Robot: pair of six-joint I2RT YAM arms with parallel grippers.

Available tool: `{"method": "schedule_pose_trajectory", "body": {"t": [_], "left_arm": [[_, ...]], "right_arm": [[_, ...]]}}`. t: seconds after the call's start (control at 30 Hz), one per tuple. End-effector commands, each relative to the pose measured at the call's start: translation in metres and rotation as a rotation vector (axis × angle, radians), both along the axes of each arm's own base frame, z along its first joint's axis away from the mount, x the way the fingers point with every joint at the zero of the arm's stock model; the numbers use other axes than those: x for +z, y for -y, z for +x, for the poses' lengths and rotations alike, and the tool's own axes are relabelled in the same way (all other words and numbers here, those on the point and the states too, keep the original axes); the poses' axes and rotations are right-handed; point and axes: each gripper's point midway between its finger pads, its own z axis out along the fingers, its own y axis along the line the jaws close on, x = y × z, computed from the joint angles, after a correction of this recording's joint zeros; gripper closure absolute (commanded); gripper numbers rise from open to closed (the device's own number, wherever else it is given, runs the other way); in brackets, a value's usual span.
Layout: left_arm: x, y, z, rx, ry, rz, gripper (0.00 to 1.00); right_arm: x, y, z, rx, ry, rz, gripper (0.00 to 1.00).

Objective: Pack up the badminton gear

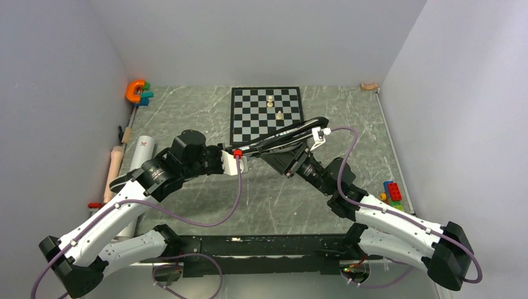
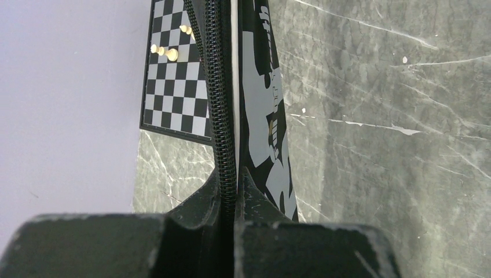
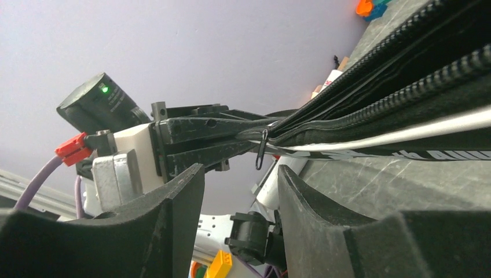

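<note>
The black racket-shaped bag hangs lifted off the table in the middle, in front of the chessboard. My left gripper is shut on the bag's near end; in the left wrist view its jaws pinch the zipper edge, and the bag with white lettering runs away from them. My right gripper sits under the bag, open. In the right wrist view its fingers stand apart just below the small zipper pull, not touching it. The long white tube lies at the left, partly under the left arm.
The chessboard with two pale pieces lies at the back centre. An orange toy and a beige wooden rod lie along the left wall. Coloured bricks sit at the right edge. Walls close in on three sides.
</note>
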Motion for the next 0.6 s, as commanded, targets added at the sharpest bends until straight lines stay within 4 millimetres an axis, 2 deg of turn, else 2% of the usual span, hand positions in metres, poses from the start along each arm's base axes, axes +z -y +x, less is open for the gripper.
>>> {"method": "schedule_pose_trajectory", "body": {"t": [0.0, 0.17, 0.57], "left_arm": [[0.041, 0.008, 0.007, -0.013, 0.112, -0.089, 1.00], [0.043, 0.008, 0.006, -0.016, 0.113, -0.091, 1.00], [0.044, 0.008, 0.005, -0.021, 0.111, -0.088, 1.00]], "right_arm": [[0.029, 0.004, 0.004, -0.040, 0.064, 0.072, 0.47], [0.032, -0.001, 0.007, -0.034, 0.071, 0.080, 0.48], [0.029, -0.016, 0.015, -0.027, 0.059, 0.085, 0.59]]}}
